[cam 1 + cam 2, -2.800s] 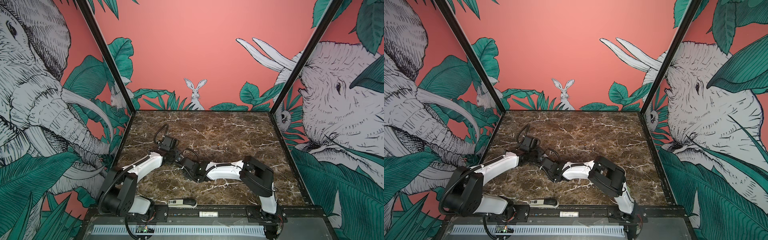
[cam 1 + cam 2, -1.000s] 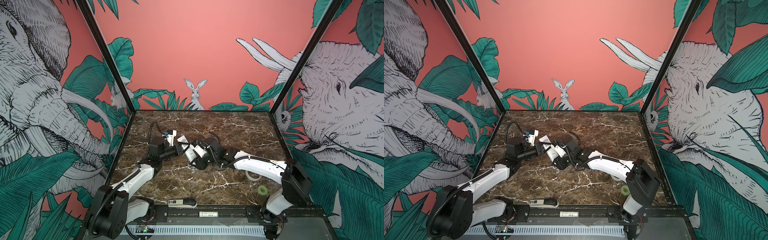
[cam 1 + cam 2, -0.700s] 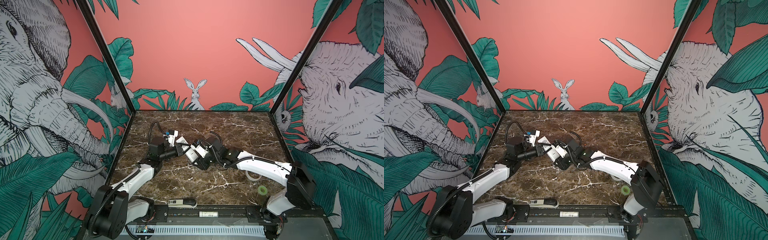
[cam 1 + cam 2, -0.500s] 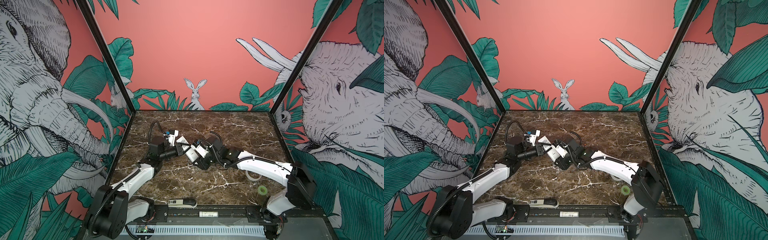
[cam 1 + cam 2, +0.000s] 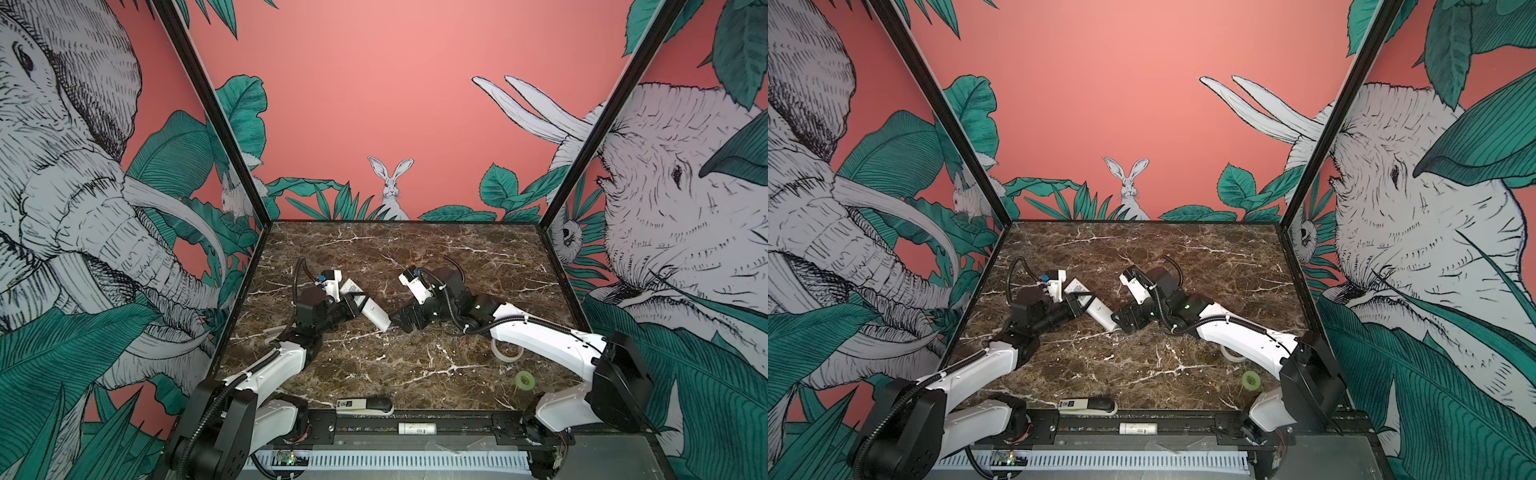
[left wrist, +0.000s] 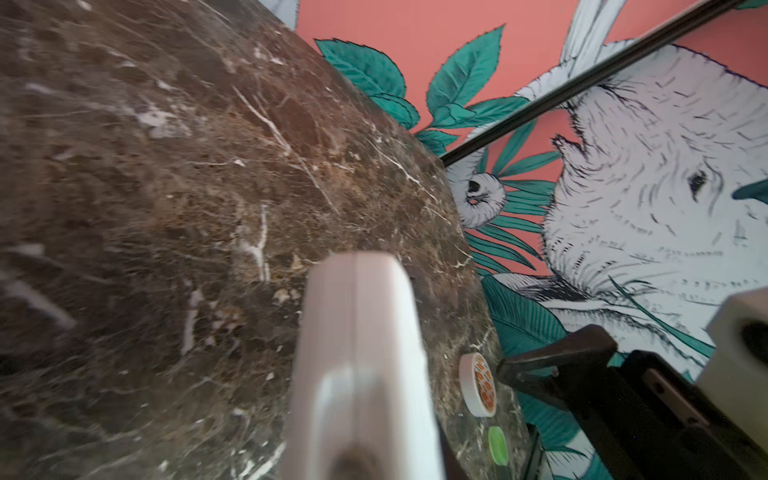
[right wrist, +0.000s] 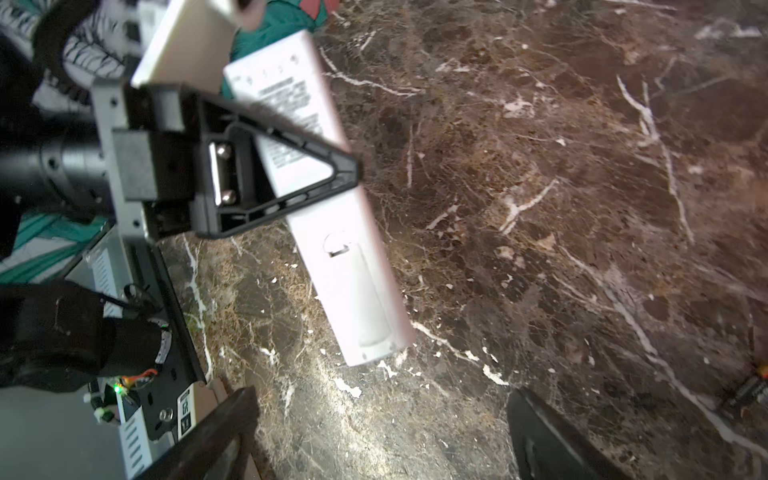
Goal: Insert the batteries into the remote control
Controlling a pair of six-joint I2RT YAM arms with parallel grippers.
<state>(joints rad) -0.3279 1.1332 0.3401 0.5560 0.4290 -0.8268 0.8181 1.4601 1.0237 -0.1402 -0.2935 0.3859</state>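
The remote control (image 5: 371, 311) (image 5: 1099, 312) is a slim white bar held slanted above the marble, its printed back side up in the right wrist view (image 7: 332, 216). My left gripper (image 5: 354, 301) (image 5: 1079, 301) is shut on its upper half; one black finger (image 7: 286, 178) crosses the label. In the left wrist view the remote (image 6: 361, 353) fills the lower middle and hides the jaws. My right gripper (image 5: 400, 322) (image 5: 1121, 320) (image 7: 386, 436) stands open just off the remote's lower end, touching nothing. A small dark cylinder (image 7: 748, 392), perhaps one of the batteries, lies at the picture's edge.
A white-and-black stapler (image 5: 365, 405) and a white tube (image 5: 417, 428) lie at the front edge. A white tape roll (image 5: 507, 351) (image 6: 478, 384) and a small green roll (image 5: 525, 380) (image 6: 497, 445) sit under the right arm. A pale flat piece (image 5: 272, 331) lies left of the left arm.
My right gripper has opened, let go of the remote and drawn back a little to the right. The left gripper has closed on the remote and now holds it alone.
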